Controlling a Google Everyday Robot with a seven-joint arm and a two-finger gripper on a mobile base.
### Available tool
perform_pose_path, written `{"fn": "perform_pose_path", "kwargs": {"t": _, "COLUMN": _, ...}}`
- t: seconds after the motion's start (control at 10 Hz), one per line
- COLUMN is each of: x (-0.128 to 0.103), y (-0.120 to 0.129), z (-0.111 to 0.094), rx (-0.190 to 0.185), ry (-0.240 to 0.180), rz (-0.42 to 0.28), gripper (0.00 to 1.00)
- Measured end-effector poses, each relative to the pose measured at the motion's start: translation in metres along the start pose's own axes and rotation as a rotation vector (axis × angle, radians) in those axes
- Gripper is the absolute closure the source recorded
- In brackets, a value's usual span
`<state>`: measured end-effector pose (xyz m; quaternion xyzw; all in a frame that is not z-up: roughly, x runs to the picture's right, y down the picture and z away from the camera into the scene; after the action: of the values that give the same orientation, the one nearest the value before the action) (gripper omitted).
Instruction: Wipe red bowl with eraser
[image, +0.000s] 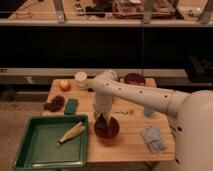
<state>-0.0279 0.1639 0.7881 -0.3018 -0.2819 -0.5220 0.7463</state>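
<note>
1. While the white arm (135, 92) reaches in from the right and bends down at its elbow, the claw (102, 120) hangs over the near middle of the wooden desk (131, 146), its tip down inside the red bowl (111, 131).
2. At that tip a small dark block shows, the eraser (101, 125), low against the left part of the bowl's inside.
3. Whether the claw is clamped on the eraser or apart from it, I cannot tell; the dark parts run together there.
4. The red bowl stands upright on the desk, just right of the green tray (45, 147).
5. In the tray lies a pale, long yellowish thing (71, 132), slanted, towards its far right corner.
6. Beyond the tray, a teal-green block (71, 106) lies flat on the desk, with a dark clustered heap (54, 104) just to its left.
7. At the far left of the desk sit a round orange fruit (64, 85) and, to its right, a white cup (80, 79).
8. A darker maroon bowl (134, 79) stands at the far edge, behind the arm and partly hidden by it.
9. A grey-blue cloth (153, 139) lies crumpled on the near right of the desk, apart from the red bowl.
</note>
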Motion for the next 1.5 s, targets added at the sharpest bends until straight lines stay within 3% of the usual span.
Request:
{"fn": "perform_pose_path", "kwargs": {"t": 0.3, "x": -0.022, "y": 0.003, "z": 0.004, "rx": -0.015, "ry": 0.005, "rz": -0.033, "gripper": 1.00}}
{"fn": "perform_pose_path", "kwargs": {"t": 0.5, "x": -0.028, "y": 0.023, "z": 0.000, "rx": -0.014, "ry": 0.018, "rz": -0.013, "gripper": 1.00}}
{"fn": "perform_pose_path", "kwargs": {"t": 1.1, "x": -0.010, "y": 0.077, "z": -0.013, "rx": 0.005, "ry": 0.047, "rz": 0.110, "gripper": 1.00}}
{"fn": "perform_pose_path", "kwargs": {"t": 1.4, "x": 0.009, "y": 0.075, "z": -0.017, "rx": 0.015, "ry": 0.053, "rz": 0.141, "gripper": 1.00}}
{"fn": "perform_pose_path", "kwargs": {"t": 1.5, "x": 0.013, "y": 0.063, "z": -0.017, "rx": 0.018, "ry": 0.050, "rz": 0.125, "gripper": 1.00}}
